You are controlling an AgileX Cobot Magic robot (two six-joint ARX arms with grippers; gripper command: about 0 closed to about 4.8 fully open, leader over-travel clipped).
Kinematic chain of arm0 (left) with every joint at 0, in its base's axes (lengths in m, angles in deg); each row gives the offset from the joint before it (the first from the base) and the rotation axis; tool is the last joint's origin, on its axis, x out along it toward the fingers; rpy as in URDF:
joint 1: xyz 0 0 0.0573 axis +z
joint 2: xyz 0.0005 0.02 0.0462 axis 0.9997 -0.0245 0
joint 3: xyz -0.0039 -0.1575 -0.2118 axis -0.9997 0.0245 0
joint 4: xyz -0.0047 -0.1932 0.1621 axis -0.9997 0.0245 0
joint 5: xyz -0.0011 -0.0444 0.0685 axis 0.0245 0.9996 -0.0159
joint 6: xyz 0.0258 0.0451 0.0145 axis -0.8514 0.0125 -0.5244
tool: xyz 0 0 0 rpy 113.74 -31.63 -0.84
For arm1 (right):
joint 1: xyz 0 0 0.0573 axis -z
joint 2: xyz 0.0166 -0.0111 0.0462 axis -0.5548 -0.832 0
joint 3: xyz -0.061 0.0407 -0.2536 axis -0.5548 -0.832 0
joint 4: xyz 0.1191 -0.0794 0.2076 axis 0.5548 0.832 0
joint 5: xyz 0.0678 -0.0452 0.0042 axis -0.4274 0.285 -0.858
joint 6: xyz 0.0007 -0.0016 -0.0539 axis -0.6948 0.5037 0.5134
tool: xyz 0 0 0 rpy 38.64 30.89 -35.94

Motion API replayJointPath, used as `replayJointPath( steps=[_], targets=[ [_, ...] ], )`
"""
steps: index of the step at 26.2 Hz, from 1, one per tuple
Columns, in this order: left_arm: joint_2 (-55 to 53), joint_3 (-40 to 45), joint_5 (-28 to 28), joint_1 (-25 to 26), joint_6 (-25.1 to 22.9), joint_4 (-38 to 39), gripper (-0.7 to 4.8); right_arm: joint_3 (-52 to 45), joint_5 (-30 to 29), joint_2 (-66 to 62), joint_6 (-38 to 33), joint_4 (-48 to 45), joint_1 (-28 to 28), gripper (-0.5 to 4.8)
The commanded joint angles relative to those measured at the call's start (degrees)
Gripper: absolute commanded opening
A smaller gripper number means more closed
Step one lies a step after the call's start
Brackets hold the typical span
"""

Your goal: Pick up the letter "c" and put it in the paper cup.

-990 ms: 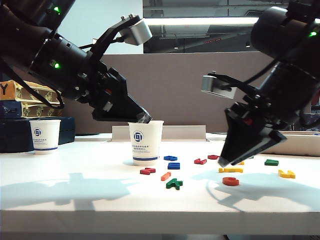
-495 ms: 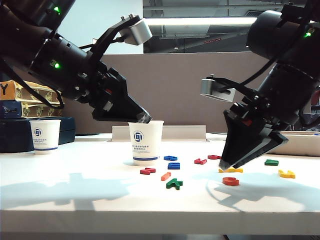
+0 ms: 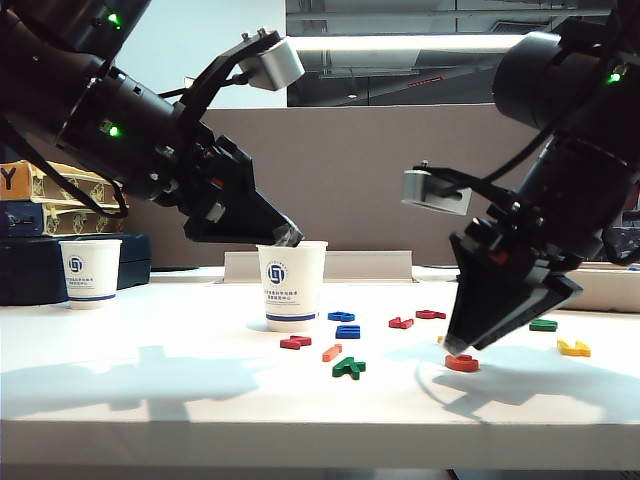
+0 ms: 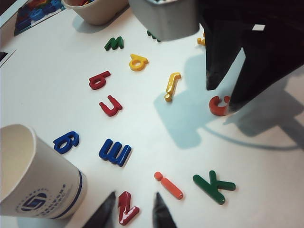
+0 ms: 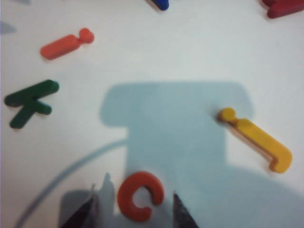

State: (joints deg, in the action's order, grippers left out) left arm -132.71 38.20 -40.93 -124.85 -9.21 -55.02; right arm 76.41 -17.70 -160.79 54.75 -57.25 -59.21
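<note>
Right gripper (image 5: pixel 133 209): fingers spread, straddling the letter "c" (image 5: pixel 140 195) on the bench (image 3: pixel 150 400).
Left gripper (image 4: pixel 134 211): fingers open, empty, beside the paper cup (image 3: pixel 292 285).
Tip: centre, lower, then close.

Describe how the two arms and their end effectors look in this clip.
Both arms are bulky black machines with small green indicator lights and black cables along the links. Each carries a boxy silver-grey camera on a bracket above the wrist. The left end effector and the right end effector are black wedges tapering to two thin, pointed dark fingers, with a glimpse of red at the base.
</note>
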Motion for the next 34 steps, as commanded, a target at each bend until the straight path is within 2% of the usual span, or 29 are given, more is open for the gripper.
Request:
replayJointPath(
  steps=[1,16,20,34],
  targets=[
    [0.11,-0.35,0.13,0.00,0.17,-0.61,0.94,0.26,0.68,-0.02,1.29,-0.42,-0.07,2.01],
    [0.11,-0.35,0.13,0.00,0.17,-0.59,0.94,0.26,3.13,-0.68,4.57,-0.55,-2.14,2.03],
    [0.11,-0.35,0.13,0.00,0.17,-0.24,0.94,0.28,4.11,-2.19,4.57,-0.61,-2.14,2.39],
    [0.11,-0.35,-0.76,0.00,0.20,0.17,0.94,0.31,4.31,-3.69,4.15,-0.44,-2.14,2.30]
  ],
)
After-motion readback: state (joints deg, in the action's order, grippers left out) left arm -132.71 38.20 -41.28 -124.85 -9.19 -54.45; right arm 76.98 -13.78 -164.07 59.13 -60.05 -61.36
